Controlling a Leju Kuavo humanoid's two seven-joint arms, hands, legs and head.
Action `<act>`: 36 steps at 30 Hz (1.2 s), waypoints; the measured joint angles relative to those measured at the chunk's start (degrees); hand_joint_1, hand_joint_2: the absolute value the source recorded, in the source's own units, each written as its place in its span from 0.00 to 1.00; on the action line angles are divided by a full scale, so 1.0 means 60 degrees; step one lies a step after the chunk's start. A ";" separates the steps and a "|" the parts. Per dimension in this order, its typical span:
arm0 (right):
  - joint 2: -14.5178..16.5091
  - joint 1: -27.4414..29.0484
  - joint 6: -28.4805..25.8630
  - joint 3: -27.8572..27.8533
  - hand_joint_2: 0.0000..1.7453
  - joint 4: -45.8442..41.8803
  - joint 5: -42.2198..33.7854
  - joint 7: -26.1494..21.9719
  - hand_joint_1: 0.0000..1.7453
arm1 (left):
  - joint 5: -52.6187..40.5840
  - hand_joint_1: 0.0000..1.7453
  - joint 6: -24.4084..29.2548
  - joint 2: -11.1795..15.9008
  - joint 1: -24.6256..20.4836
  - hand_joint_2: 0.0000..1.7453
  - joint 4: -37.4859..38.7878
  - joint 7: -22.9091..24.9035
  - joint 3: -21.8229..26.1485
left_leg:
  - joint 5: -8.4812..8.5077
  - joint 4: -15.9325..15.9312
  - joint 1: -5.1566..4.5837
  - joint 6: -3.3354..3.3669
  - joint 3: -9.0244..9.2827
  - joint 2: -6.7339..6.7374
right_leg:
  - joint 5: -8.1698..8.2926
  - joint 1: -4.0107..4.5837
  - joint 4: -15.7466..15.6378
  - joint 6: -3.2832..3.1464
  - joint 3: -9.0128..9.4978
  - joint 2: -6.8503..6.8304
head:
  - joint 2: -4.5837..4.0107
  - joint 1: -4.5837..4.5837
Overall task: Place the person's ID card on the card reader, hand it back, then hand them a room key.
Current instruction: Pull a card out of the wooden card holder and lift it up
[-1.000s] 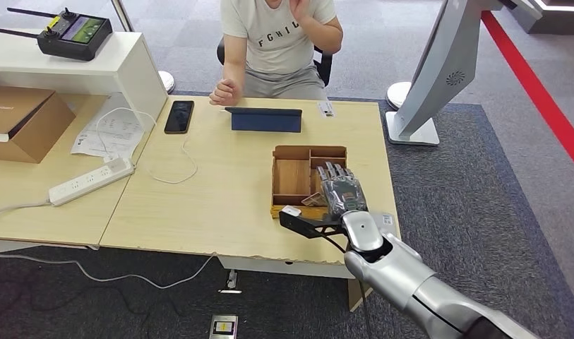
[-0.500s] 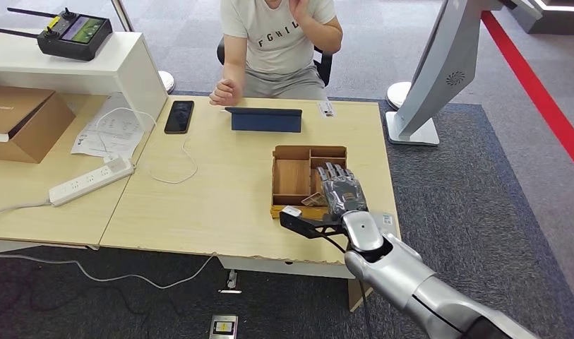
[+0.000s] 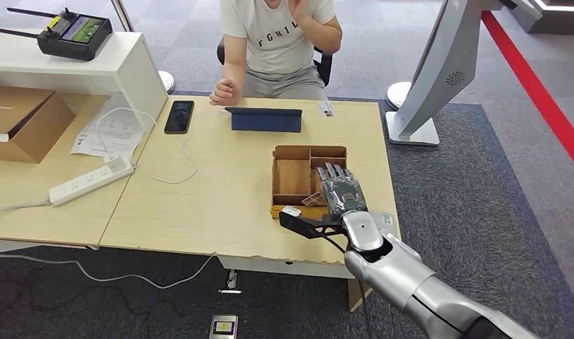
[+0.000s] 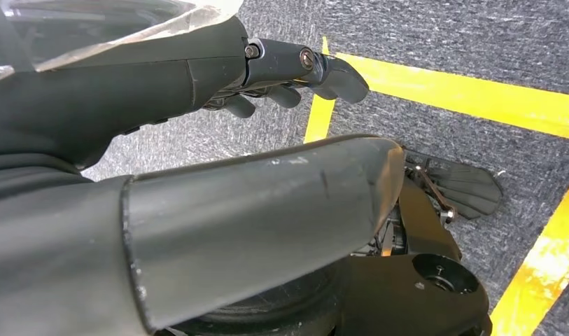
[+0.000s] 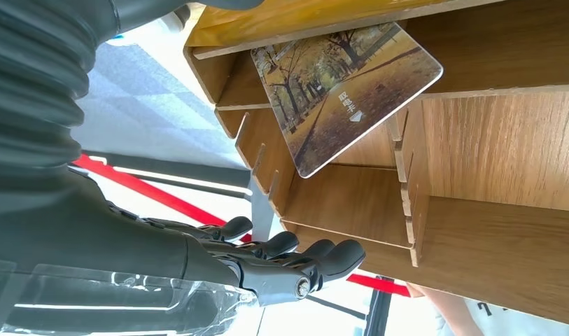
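My right hand (image 3: 340,194) hovers flat over the near right part of a wooden compartment tray (image 3: 308,149), fingers stretched out, holding nothing. In the right wrist view a room key card (image 5: 348,91) printed with autumn trees leans against a divider of the tray (image 5: 477,147), apart from my fingers (image 5: 295,255). A dark blue card reader (image 3: 266,119) stands at the far edge in front of the seated person (image 3: 280,35). A small white ID card (image 3: 327,108) lies to its right. My left hand (image 4: 218,77) hangs above the floor, holding nothing.
A black phone (image 3: 179,116) with a white cable lies left of the reader. On the left desk are a power strip (image 3: 91,181), papers, a cardboard box (image 3: 22,120) and a controller (image 3: 75,33) on a shelf. A white stand (image 3: 439,70) rises at the right.
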 joint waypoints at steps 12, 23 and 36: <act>-0.0007 0.0030 0.0402 0.0000 1.00 -0.0011 0.0004 0.0033 1.00 | -0.0008 0.00 0.0059 -0.0072 0.0002 0.00 0.0000 -0.0034 -0.0007 | 0.0000 0.0000 0.0000 0.0000 0.0000 0.0000 | 0.0000 0.0000 -0.0001 0.0000 0.0000 0.0000 | 0.0000 0.0001; -0.0007 0.0023 0.0473 0.0000 1.00 -0.0011 -0.0001 0.0033 1.00 | -0.0008 0.00 0.0011 -0.0063 0.0001 0.00 0.0000 0.0013 -0.0007 | 0.0000 0.0000 0.0000 0.0000 0.0000 0.0000 | 0.0000 0.0000 0.0000 0.0000 0.0000 0.0000 | 0.0000 0.0000; -0.0006 0.0023 0.0493 0.0000 1.00 -0.0011 -0.0002 0.0033 1.00 | -0.0008 0.00 0.0011 -0.0063 0.0001 0.00 0.0000 0.0013 -0.0006 | 0.0000 0.0000 0.0000 0.0000 0.0001 0.0000 | 0.0000 0.0000 0.0000 0.0000 0.0000 0.0000 | 0.0000 0.0000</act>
